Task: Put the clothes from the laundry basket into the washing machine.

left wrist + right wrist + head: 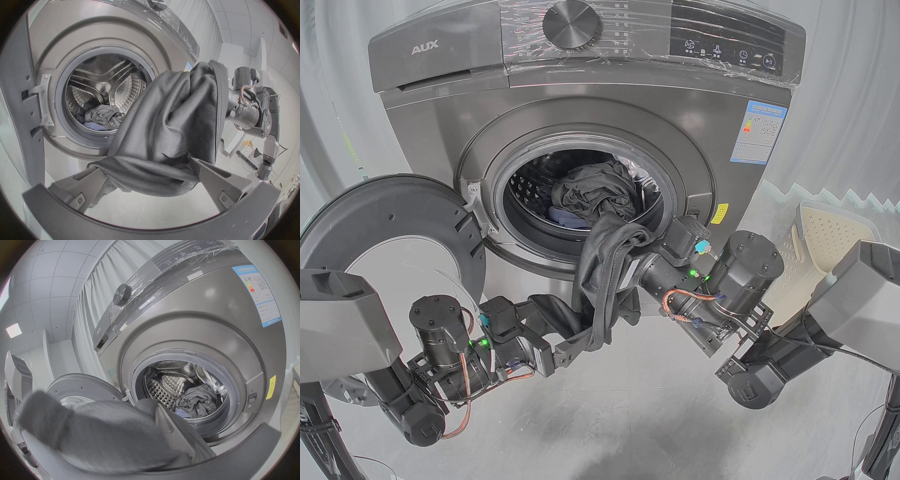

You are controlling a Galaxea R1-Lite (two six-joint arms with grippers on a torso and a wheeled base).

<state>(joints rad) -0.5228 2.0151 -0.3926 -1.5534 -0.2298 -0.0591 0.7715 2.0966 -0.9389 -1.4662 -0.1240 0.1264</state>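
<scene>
At head-view centre: a dark garment (600,275) is seen hung below the mouth of the washing machine (425,131), with its upper fold just at the lower lip of the opening and not yet inside.
Right gripper (625,259): buried under the garment's upper fold, right of centre; it is clenched on the cloth.
Left gripper (572,349): placed lower left of centre and released, its fingers (84,187) spread wide with the lower end of the cloth slung across the gap (draped rather than pinched, as it appears).
Drum (531,187): a crumpled grey bundle (594,190) is already lodged inside, at upper centre.
Door (387,212): swung aside at middle left.
Laundry basket (831,234): set at the right edge; its contents are hidden.
Step in hand: loading of this garment is judged to be under way, the cloth borne between both arms.
Next move: the upper fold would need to be lifted over the lip and pushed deep, and the trailing end fed in after it so that nothing is left hanging outside.
</scene>
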